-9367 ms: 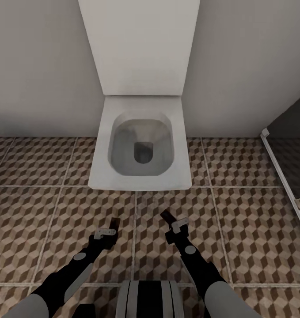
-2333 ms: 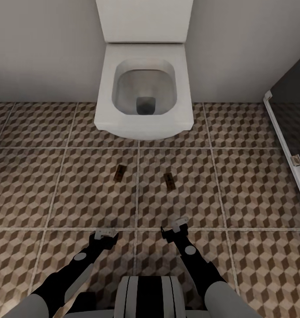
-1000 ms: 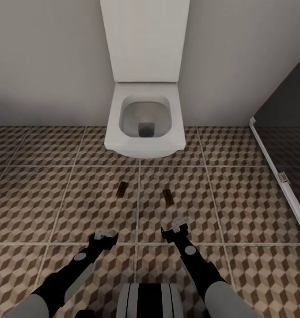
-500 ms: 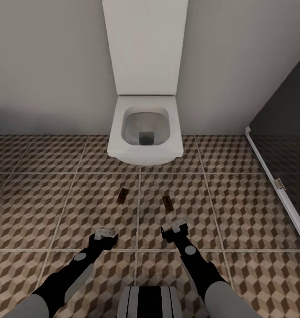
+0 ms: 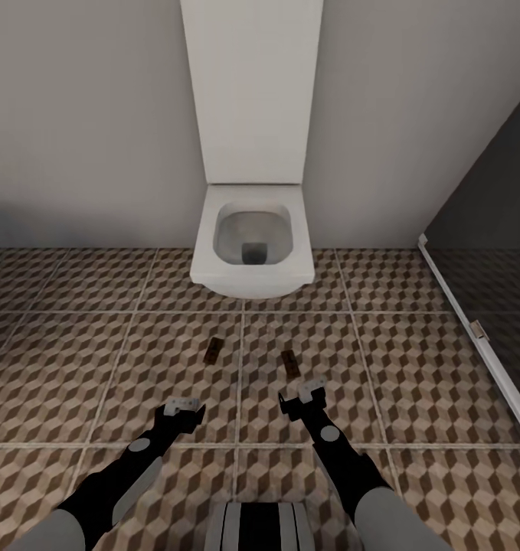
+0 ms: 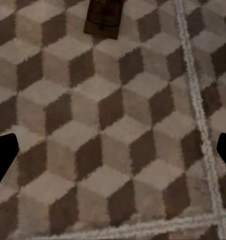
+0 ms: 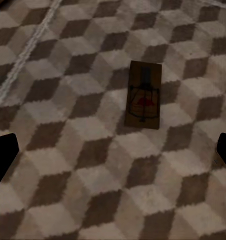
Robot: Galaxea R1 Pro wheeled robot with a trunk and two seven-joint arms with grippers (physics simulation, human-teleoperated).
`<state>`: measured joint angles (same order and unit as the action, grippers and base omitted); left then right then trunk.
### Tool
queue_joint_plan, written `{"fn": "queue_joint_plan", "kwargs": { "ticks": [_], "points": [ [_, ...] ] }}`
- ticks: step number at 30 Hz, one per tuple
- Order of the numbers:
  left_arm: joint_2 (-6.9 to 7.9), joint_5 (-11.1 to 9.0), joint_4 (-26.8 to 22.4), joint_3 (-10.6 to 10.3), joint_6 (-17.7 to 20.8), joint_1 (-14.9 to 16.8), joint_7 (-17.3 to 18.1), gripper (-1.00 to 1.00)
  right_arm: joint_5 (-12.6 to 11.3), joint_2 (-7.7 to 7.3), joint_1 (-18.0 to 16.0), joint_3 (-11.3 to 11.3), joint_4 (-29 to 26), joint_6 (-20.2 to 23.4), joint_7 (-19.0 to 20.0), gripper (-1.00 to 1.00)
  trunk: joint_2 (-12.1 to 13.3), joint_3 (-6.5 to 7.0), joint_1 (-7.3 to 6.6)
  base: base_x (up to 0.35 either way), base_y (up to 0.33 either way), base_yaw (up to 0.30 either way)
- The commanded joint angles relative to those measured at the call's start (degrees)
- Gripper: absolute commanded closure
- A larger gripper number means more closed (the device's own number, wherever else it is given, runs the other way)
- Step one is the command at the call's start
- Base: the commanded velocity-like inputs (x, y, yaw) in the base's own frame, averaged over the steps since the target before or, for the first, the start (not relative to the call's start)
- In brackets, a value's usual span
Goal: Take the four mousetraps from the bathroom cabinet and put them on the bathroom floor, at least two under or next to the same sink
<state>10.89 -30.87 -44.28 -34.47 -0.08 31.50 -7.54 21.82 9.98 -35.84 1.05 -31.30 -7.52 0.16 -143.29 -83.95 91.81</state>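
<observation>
Two mousetraps [image 5: 212,350] [image 5: 290,360] lay flat on the bathroom floor [image 5: 413,352], between toilet [image 5: 253,245] and grippers. View had pulled back since a second ago; traps unmoved. Left gripper [image 5: 180,408] and right gripper [image 5: 302,396] wide, empty; no sink nearby, two traps left
</observation>
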Motion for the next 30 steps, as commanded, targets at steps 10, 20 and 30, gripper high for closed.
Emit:
{"fn": "queue_joint_plan", "kwargs": {
  "ticks": [10,20,30],
  "points": [
    [0.09,-0.5,-0.1,-0.4,0.0,0.1,-0.6,-1.0,0.4,0.02,0.0,-0.1,0.0,-0.1,0.0,-1.0,2.1,1.98,-1.23,0.0,0.0,0.0],
    [0.09,-0.6,-0.1,-0.4,0.0,0.1,-0.6,-1.0,0.4,0.02,0.0,-0.1,0.0,-0.1,0.0,-1.0,6.1,3.77,-3.43,0.0,0.0,0.0],
    [0.09,-0.5,0.0,-0.4,0.0,0.1,-0.6,-1.0,0.4,0.02,0.0,-0.1,0.0,-0.1,0.0,-1.0,10.1,5.57,-5.63,0.0,0.0,0.0]
  ]
}}
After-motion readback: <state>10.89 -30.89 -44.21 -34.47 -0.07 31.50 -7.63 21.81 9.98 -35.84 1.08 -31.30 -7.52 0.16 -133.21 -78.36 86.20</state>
